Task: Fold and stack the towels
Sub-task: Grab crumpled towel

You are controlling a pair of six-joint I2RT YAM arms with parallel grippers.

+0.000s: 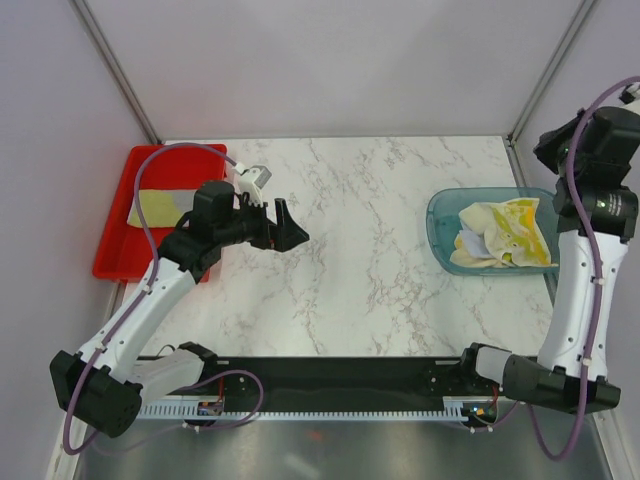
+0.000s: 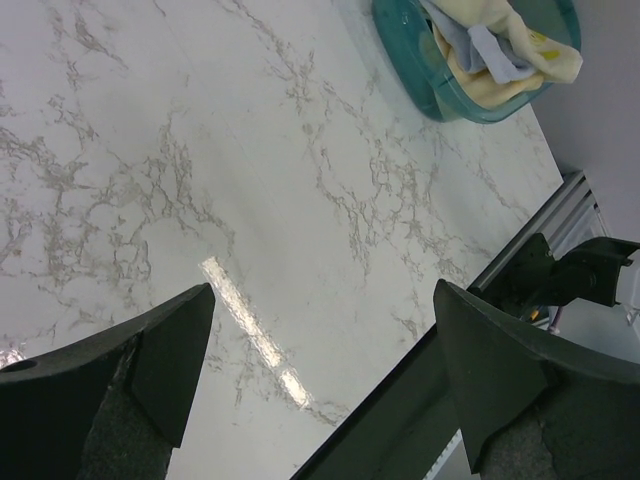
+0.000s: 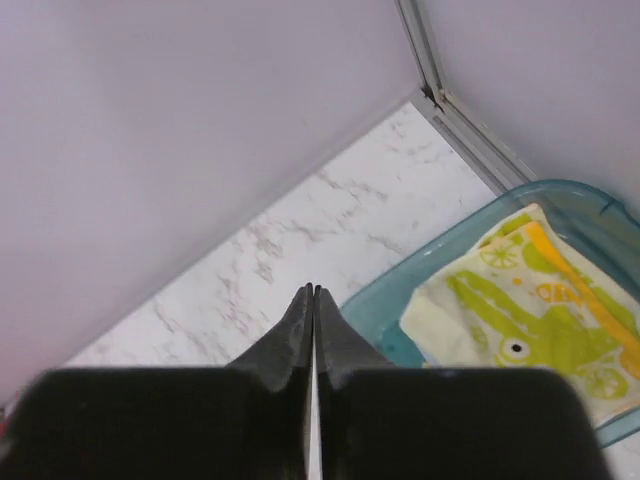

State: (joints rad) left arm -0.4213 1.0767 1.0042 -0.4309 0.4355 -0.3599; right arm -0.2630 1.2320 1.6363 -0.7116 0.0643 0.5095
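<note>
White marble-pattern table (image 1: 380, 260): the middle is bare, good room for folding.

Translucent teal plastic bin (image 1: 440, 215), right edge: holds a crumpled pile of yellow, cream and grey cloth towels (image 1: 505, 235).

Red plastic tray (image 1: 115, 255), left edge: holds one flat yellow towel (image 1: 170, 205).

Towels judged light, limp, not fragile. Pinch a raised corner; the bin wall may snag.

Left gripper (image 2: 322, 300): jaws apart, empty, over the table beside the tray.

Right gripper (image 3: 314, 300): fingers pressed together, raised near the bin.

It looked like a robotics lab test cell: a marble-patterned table (image 1: 380, 250) was boxed in by plain pale panels (image 1: 330, 60) on metal corner posts (image 1: 115, 60), and two robot arms (image 1: 150, 300) (purple cables (image 1: 185, 146) trailing loose) were bolted to a slotted aluminium rail (image 1: 330, 408) at its near edge.
</note>
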